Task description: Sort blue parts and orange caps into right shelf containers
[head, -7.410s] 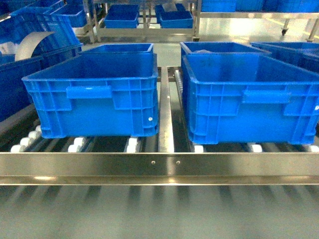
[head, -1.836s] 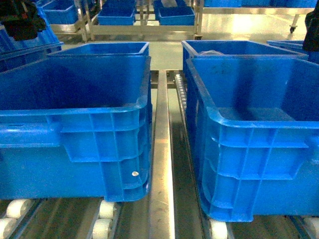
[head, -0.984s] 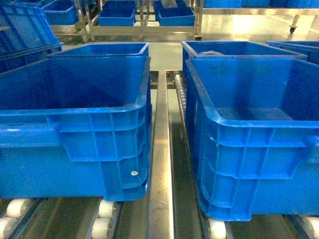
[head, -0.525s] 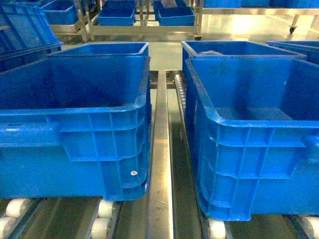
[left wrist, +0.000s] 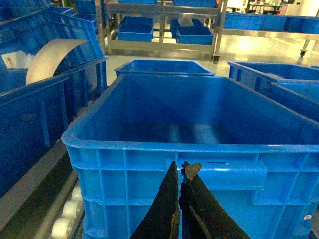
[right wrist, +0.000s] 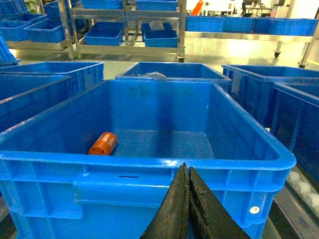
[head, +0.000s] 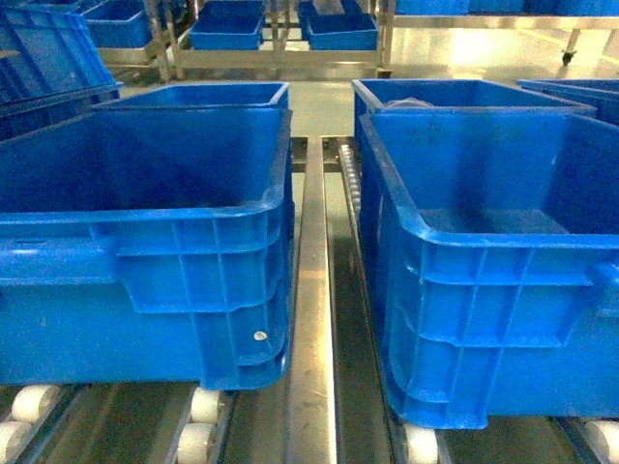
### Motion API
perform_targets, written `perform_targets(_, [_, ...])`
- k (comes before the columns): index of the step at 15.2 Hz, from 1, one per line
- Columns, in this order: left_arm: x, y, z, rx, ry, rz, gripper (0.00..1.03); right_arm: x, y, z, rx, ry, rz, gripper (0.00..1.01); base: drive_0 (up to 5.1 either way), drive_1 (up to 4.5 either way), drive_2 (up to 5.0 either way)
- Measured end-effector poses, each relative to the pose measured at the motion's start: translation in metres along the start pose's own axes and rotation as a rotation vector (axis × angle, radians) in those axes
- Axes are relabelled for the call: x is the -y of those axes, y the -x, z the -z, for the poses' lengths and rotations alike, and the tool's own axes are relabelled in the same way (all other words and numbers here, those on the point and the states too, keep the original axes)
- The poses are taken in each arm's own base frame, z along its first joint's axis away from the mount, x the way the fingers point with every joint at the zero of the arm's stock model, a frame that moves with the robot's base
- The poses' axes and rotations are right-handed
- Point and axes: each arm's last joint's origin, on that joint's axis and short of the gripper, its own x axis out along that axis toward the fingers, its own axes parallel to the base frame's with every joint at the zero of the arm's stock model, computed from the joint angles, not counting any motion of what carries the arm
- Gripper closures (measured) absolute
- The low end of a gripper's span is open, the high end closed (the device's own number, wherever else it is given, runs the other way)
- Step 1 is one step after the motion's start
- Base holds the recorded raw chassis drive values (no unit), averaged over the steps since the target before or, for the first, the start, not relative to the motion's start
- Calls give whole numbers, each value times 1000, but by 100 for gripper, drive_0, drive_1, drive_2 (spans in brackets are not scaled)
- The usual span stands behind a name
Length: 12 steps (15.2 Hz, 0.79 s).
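I am seeing a small orange ribbed plastic cap (right wrist: 103,143) lying on the floor of the large bright-blue plastic crate (right wrist: 149,169), ahead and left of my right gripper (right wrist: 186,199), whose black fingers are pressed together outside the near wall. My left gripper (left wrist: 180,204) is likewise pinched closed before a second blue crate (left wrist: 169,164).

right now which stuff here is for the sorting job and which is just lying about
For the job:
- left crate, looks empty
- right crate
- orange cap on the right crate's floor
- left gripper and right gripper, fingers together

Just around:
- roller rack
- curved white sheet
- far shelf bins
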Motion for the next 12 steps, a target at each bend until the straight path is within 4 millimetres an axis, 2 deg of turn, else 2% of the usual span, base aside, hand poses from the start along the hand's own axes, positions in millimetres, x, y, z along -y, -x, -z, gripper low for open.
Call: perform_targets(12, [0, 23, -2, 14, -1, 0, 101, 0, 23, -1, 5, 0, 0, 100, 0, 0, 0])
